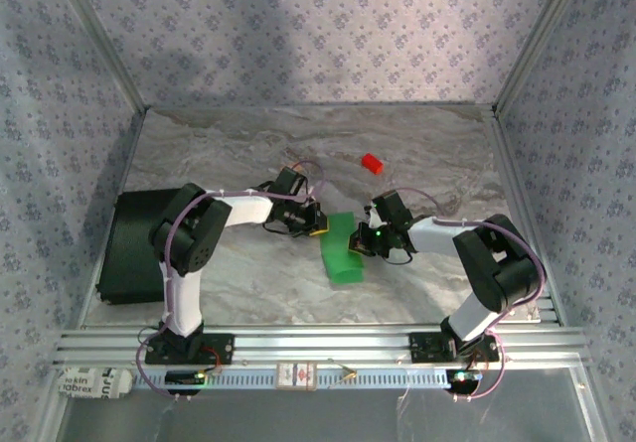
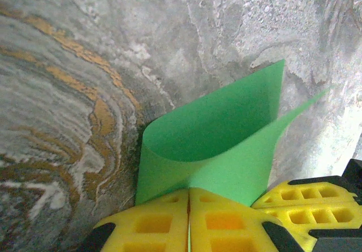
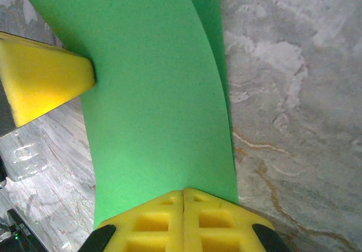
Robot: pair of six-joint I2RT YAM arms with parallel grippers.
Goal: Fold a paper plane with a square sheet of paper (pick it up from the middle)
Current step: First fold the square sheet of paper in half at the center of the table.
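The square sheet of paper (image 1: 343, 250) lies on the arm-base side of the small red block (image 1: 372, 163), well apart from it, bent into 1 loose curl. The left gripper (image 2: 189, 206) and right gripper (image 3: 184, 206) each pinch an edge, jaws closed on it. This looks early: no sharp crease shows, and the nose and wing folds remain.

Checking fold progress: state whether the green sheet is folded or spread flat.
Folded over, uncreased: the square sheet of paper curves back on itself in a rounded bend, two layers visible.
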